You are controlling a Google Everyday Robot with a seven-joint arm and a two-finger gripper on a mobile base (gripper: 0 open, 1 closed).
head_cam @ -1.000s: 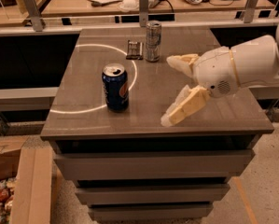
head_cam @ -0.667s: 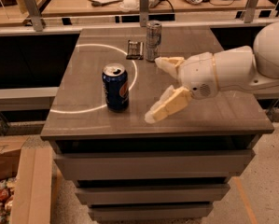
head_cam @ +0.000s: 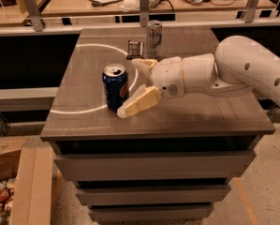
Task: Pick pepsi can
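The pepsi can, dark blue with a silver top, stands upright on the grey cabinet top, on the edge of a white painted circle. My gripper reaches in from the right and is open. Its near finger lies just right of the can's base, close to touching it. Its far finger is behind and to the right of the can's top. The can is at the mouth of the fingers, not held.
A taller slim silver can stands at the back of the cabinet top, with a small dark packet beside it. A railing and a desk with papers lie behind. A cardboard box sits on the floor at lower left.
My arm has moved left across the cabinet top, bringing the open gripper from well right of the pepsi can up to its right side. The can has not moved.
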